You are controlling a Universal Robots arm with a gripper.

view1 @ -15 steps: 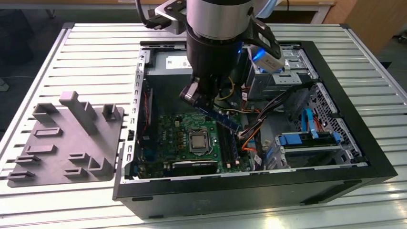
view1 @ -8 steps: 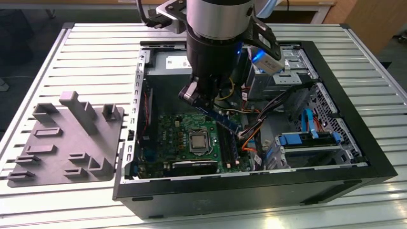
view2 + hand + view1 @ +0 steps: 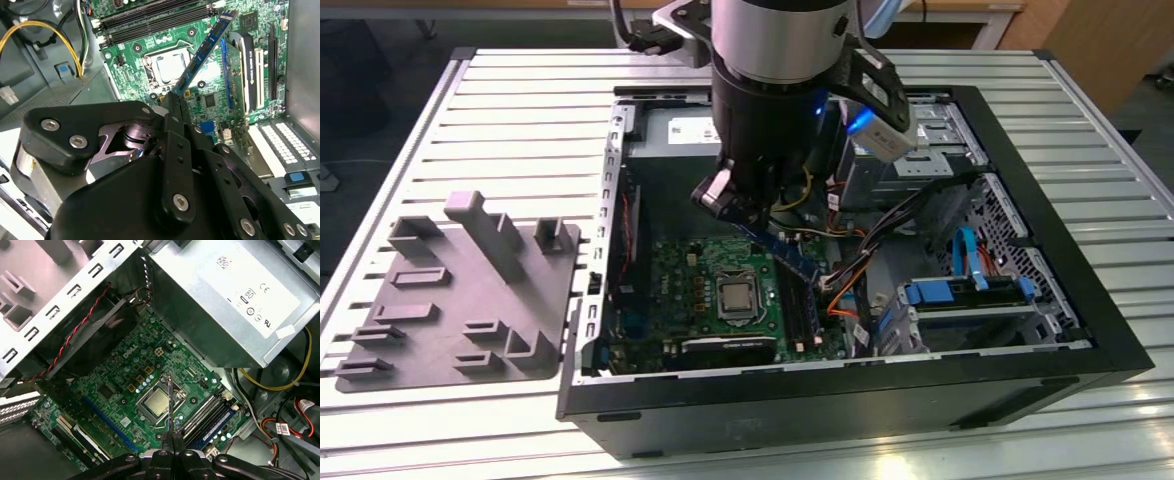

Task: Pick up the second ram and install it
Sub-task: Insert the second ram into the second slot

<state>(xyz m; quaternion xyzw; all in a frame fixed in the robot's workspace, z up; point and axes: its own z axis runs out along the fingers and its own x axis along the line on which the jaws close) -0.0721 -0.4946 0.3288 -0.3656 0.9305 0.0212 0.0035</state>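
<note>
My gripper (image 3: 744, 222) hangs inside the open computer case, shut on the second ram (image 3: 787, 255), a thin dark-blue stick. The stick slants out from the fingertips above the green motherboard (image 3: 700, 275). In the second wrist view the second ram (image 3: 207, 47) runs from my gripper (image 3: 176, 100) over the processor socket (image 3: 167, 62). In the first wrist view the second ram (image 3: 170, 402) shows edge-on as a thin line above my gripper (image 3: 171, 439). The long black memory slots (image 3: 207, 415) lie beside the processor socket (image 3: 156, 402), a short way from the stick.
The grey holder tray (image 3: 454, 290) lies on the slatted table at the exterior view's left, outside the case. Inside the case are the silver power supply (image 3: 225, 295), yellow and orange cables (image 3: 854, 270), blue drive brackets (image 3: 947, 290) and an upright expansion card (image 3: 235, 75).
</note>
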